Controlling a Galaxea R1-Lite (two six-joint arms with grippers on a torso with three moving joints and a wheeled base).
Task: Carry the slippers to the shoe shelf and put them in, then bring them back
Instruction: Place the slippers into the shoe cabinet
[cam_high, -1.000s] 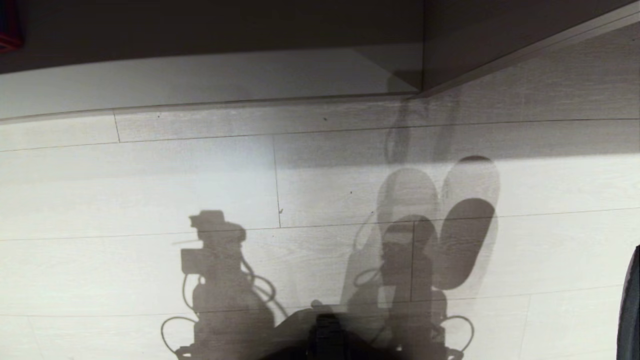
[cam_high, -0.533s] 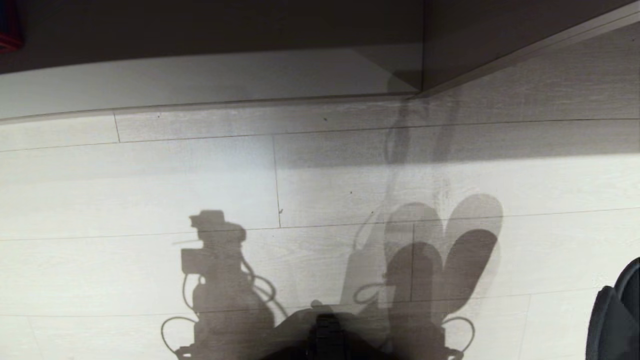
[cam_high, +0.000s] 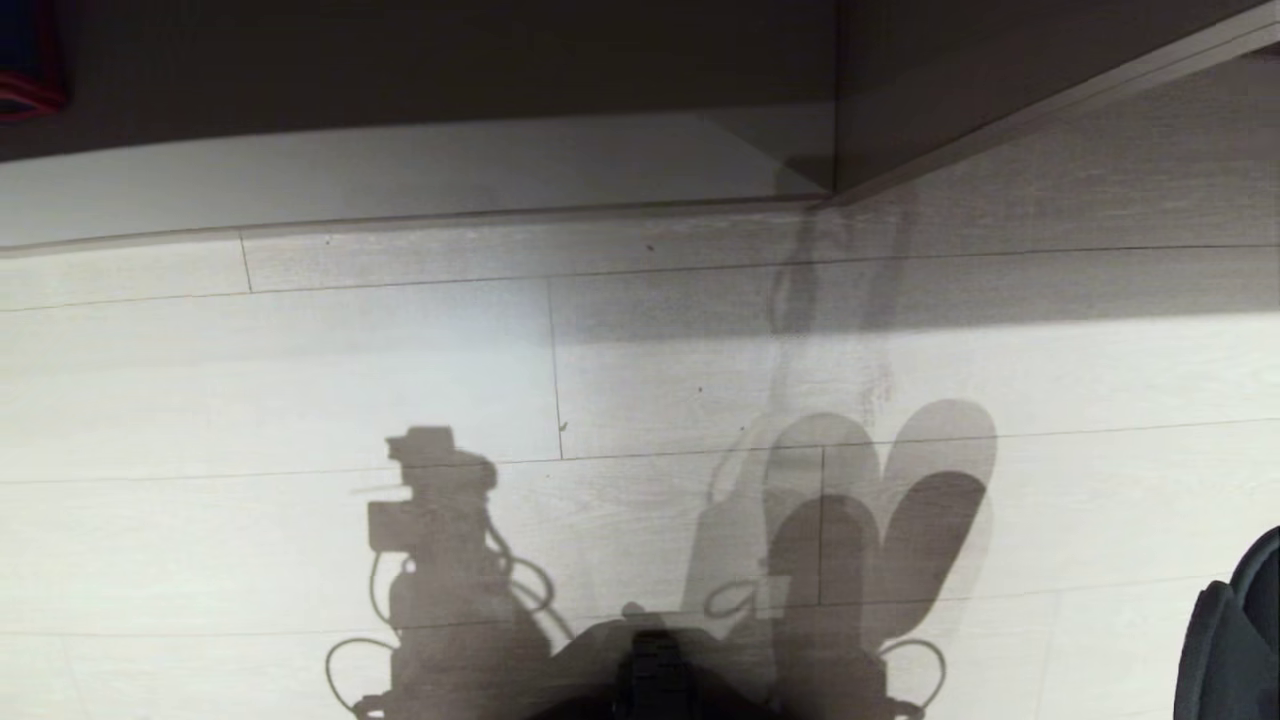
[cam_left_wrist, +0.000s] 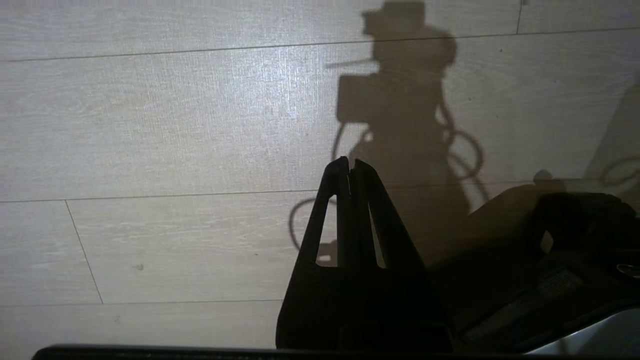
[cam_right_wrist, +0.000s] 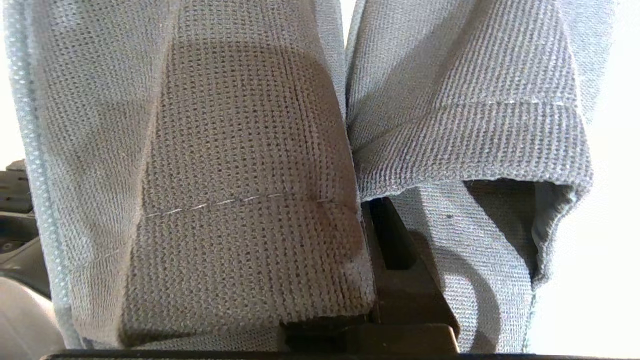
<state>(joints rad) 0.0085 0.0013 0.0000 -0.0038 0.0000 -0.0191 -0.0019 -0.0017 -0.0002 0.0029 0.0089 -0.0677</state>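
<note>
Left tool (cam_left_wrist: 351, 167) hangs pinched together, empty, over the pale wood-plank floor (cam_high: 300, 370). Across to the right, the right tool (cam_right_wrist: 387, 235) is clamped on the pair of grey knit-fabric slippers (cam_right_wrist: 240, 165), their dark edge at the head view's lower right corner (cam_high: 1235, 640).

Looks like a home entryway or living space: pale wood-look plank floor (cam_high: 300, 380), low taupe laminate shoe shelf (cam_high: 900, 90) with a pale base board (cam_high: 400, 170) along the wall.
</note>
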